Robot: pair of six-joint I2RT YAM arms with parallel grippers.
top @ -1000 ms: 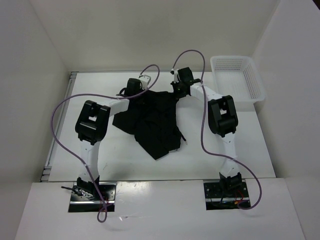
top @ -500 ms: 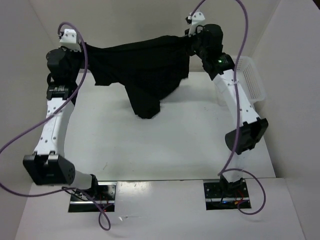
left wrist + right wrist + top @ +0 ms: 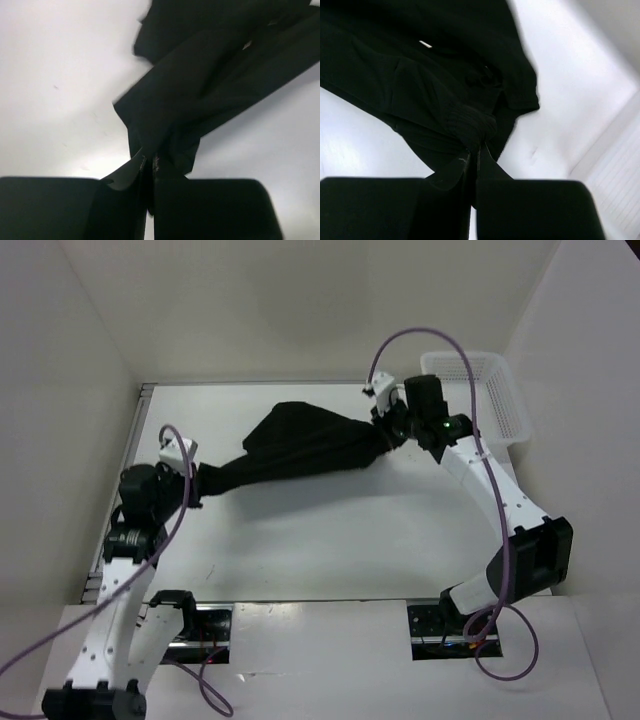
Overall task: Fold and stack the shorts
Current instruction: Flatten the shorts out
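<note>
We find the basket (image 3: 516, 410) at the far right corner of the table (image 3: 330, 540). Left of the basket, the shorts (image 3: 300, 450) stretch across the table. The right gripper (image 3: 385, 435) holds the end nearest the basket, the left gripper (image 3: 200, 480) the end farthest from it.

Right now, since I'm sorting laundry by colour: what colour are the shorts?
Plain black; the shorts show best in the top external view.

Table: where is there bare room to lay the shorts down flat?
Widest bare patch: the table between the shorts and the near edge. Behind the shorts, only a narrow strip. Crowded at the far right by the basket.
</note>
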